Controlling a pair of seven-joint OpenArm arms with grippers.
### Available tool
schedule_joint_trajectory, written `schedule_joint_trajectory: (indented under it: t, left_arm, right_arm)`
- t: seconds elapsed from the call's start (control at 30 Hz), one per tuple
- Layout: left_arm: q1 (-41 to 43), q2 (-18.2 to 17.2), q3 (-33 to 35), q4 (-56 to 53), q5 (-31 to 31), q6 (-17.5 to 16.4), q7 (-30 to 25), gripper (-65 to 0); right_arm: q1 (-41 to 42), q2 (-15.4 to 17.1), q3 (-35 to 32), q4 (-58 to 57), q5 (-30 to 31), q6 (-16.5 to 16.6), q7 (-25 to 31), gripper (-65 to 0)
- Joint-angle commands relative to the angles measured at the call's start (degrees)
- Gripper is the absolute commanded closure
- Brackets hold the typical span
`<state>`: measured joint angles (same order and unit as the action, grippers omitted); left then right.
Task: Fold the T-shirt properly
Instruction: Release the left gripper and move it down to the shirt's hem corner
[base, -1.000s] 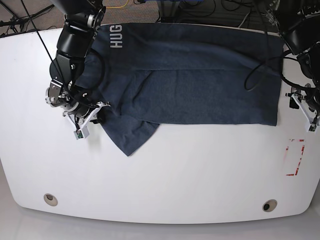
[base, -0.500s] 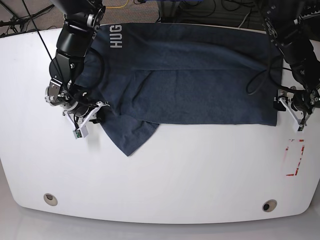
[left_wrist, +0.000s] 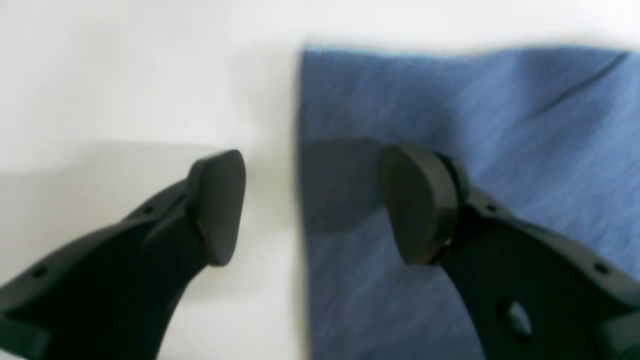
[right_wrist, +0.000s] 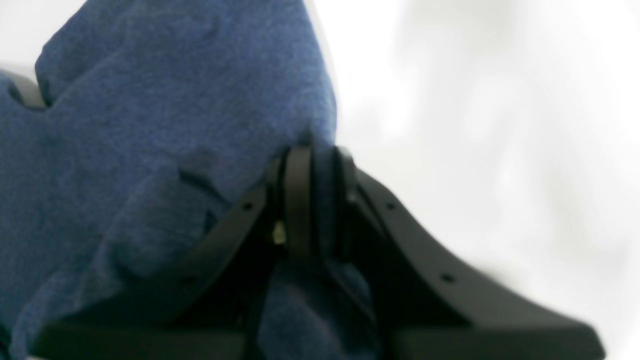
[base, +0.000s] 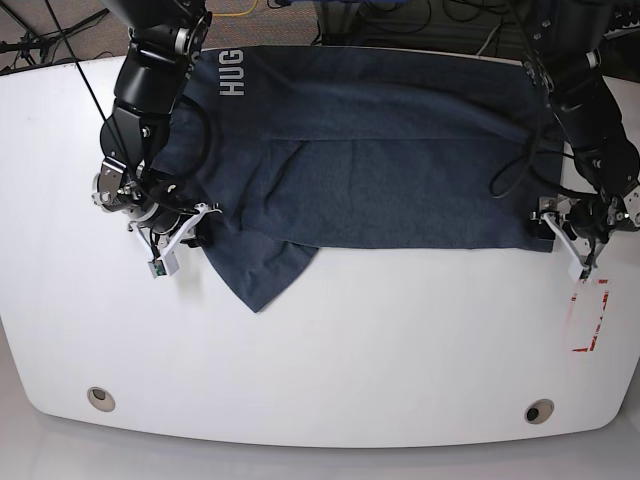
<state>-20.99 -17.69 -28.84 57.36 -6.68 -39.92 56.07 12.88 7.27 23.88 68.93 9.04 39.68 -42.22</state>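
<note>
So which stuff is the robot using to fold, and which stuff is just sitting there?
Part of the job:
- T-shirt, spread on the table
- right gripper, shut on the shirt's cloth
- left gripper, open over the shirt's edge

Just lying about:
- white table
- red marking near the table's edge
- cables behind the table

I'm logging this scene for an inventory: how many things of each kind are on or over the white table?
T-shirt: 1
Grippers: 2, the left gripper and the right gripper
Round holes in the table: 2, one and another
Red-marked patch: 1
Total: 6
</note>
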Motion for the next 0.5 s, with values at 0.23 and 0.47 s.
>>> schedule_joint_trajectory:
  t: [0.23, 0.47]
  left_arm:
    - [-2.43, -0.20, 0.40, -3.87, -0.84, -0.08, -2.49, -41.9]
    - [-2.52, 0.86, 0.31, -3.87, -0.75, -0.08, -2.40, -25.3]
  right_arm:
    - [1.05, 0.60, -0.10, 0.66, 0.15, 0.32, 0.06, -7.1]
    - [1.05, 0.60, -0.10, 0.66, -0.11, 0.32, 0.06, -4.8]
